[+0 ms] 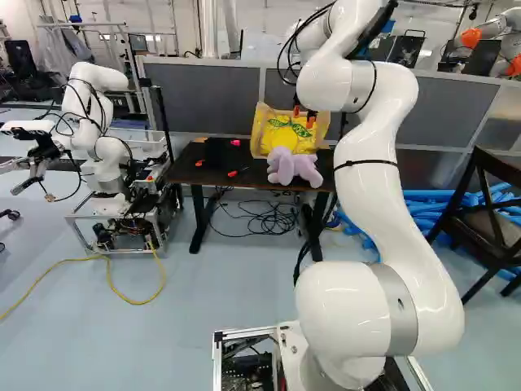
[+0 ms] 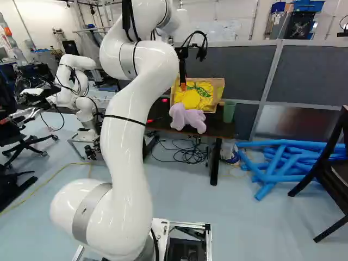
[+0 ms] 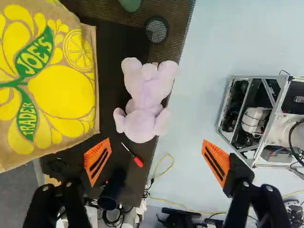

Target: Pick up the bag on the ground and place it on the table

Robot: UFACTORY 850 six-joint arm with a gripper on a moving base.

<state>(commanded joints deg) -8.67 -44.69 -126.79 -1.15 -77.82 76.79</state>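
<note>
My gripper (image 1: 304, 117) hangs over the dark table (image 1: 193, 173) with its orange pads in front of the bag's upper part. In the wrist view the gripper (image 3: 156, 141) stands wide open, with nothing held between its fingers. The yellow and tan bag with a lemon print (image 1: 291, 133) is on the table, behind a lilac plush toy (image 1: 294, 167). Seen from the wrist, the bag (image 3: 61, 95) extends ahead of and outside one finger, and the plush lies ahead of the gap. No bag shows on the visible floor.
A red-handled screwdriver (image 3: 137, 162) and a green cup (image 2: 229, 111) are on the table. Cables (image 1: 269, 220) lie beneath it. Another robot (image 1: 106, 155) stands at the left of the left base view. Blue tubes (image 2: 280, 163) and a dark chair (image 2: 331, 163) stand right of the table.
</note>
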